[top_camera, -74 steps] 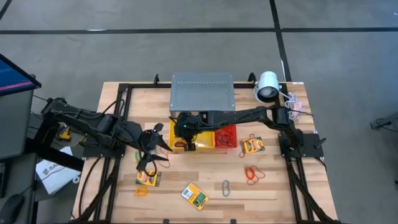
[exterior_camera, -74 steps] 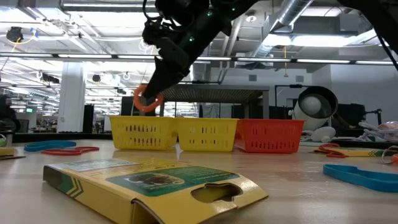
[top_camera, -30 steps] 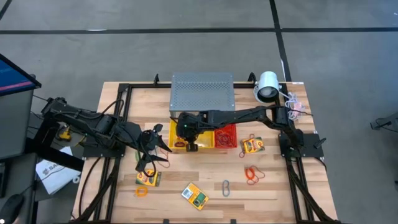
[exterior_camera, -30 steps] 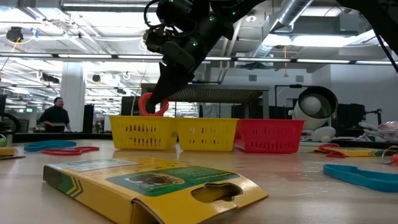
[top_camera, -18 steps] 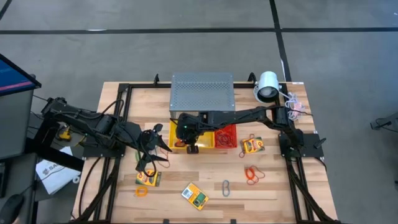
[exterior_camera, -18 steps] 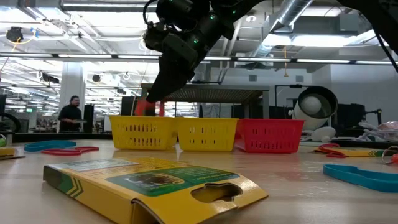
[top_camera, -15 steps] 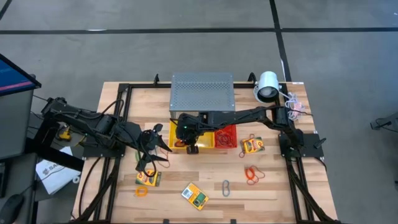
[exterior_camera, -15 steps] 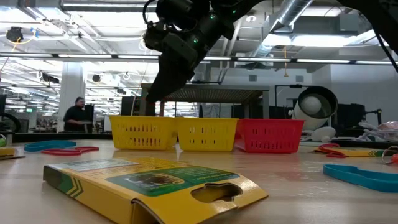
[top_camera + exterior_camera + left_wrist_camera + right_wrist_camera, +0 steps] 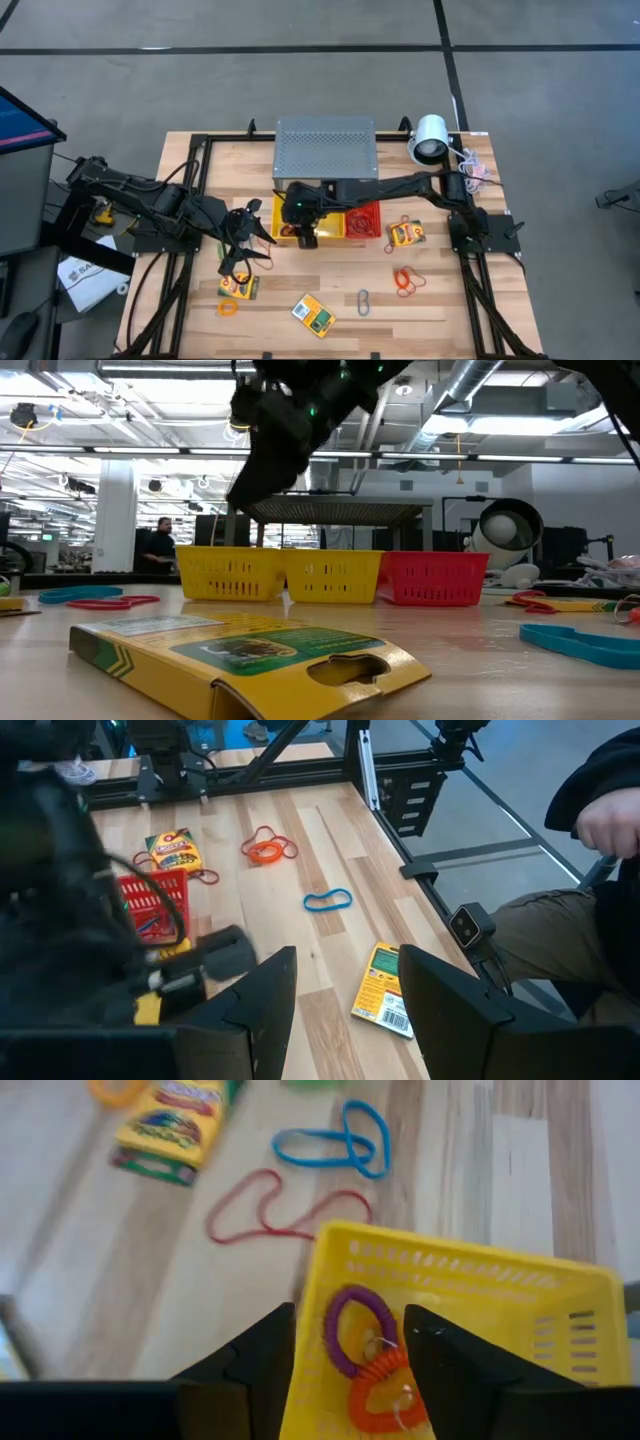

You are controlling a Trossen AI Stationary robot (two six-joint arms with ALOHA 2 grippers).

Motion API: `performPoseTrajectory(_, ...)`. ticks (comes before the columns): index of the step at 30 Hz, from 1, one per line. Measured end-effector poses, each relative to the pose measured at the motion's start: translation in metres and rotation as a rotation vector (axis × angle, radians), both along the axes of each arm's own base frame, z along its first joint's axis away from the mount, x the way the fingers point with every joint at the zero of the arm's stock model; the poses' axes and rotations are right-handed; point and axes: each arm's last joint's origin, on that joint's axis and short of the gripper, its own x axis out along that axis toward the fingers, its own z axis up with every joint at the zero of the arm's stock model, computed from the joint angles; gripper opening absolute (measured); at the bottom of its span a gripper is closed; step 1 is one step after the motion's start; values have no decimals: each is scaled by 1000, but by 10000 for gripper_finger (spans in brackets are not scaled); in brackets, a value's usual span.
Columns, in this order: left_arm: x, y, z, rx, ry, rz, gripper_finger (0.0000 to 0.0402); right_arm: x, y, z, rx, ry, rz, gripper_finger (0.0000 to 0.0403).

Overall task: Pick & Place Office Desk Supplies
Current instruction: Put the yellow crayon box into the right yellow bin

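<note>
We are looking down on a wooden bench (image 9: pixel 330 290) standing on a grey floor. The right claw (image 9: pixel 306 236) is hovering over the yellow mesh basket (image 9: pixel 283 218) in front of the grey perforated box (image 9: pixel 325 148); the left claw (image 9: pixel 238 262) is waiting beside a yellow-and-green card box (image 9: pixel 238 287). Another card box (image 9: pixel 313 313), a blue rubber band and orange bands (image 9: pixel 407 278) are lying loose, well apart.

At bench height, the right arm is hanging above the basket row (image 9: pixel 330 576) with nothing between its fingers that we can see. A person (image 9: pixel 160 546) is walking far behind.

Through the left wrist camera, the left claw (image 9: pixel 340 982) is standing open and empty over the bench.

Through the right wrist camera, the right claw (image 9: pixel 350 1342) is standing open, with an orange coil band (image 9: pixel 383 1395) and a purple one (image 9: pixel 358 1327) lying in the basket beneath. Outside the rim, a red band (image 9: pixel 275 1210) and a blue loop (image 9: pixel 335 1140) are lying on the wood.

We are judging the risk small: if the fingers drop lower, a springy coil could snag and ride out, or the light basket could be nudged.
</note>
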Motion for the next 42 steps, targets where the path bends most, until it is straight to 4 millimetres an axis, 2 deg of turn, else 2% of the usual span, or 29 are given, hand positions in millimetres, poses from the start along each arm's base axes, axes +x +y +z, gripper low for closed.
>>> performPoseTrajectory(6, 0, 0, -1, -13, 12, 9, 172, -10, 26, 36, 1, -90, 56, 184)
performPoseTrajectory(17, -1, 0, -1, -35, 19, 20, 172, -43, 74, 100, 3, -239, 178, 167)
performPoseTrajectory(29, 3, -1, 8, -110, -64, 37, 172, -80, 87, 155, 18, -371, 221, 156)
performPoseTrajectory(34, 3, -2, 10, -100, -86, 23, 172, -105, 92, 181, 9, -416, 235, 149)
performPoseTrajectory(38, -7, -3, 17, -100, -124, 16, 172, -130, 100, 198, -13, -418, 240, 141)
performPoseTrajectory(42, -25, 1, 13, -100, -188, 46, 172, -156, 112, 211, -62, -417, 210, 132)
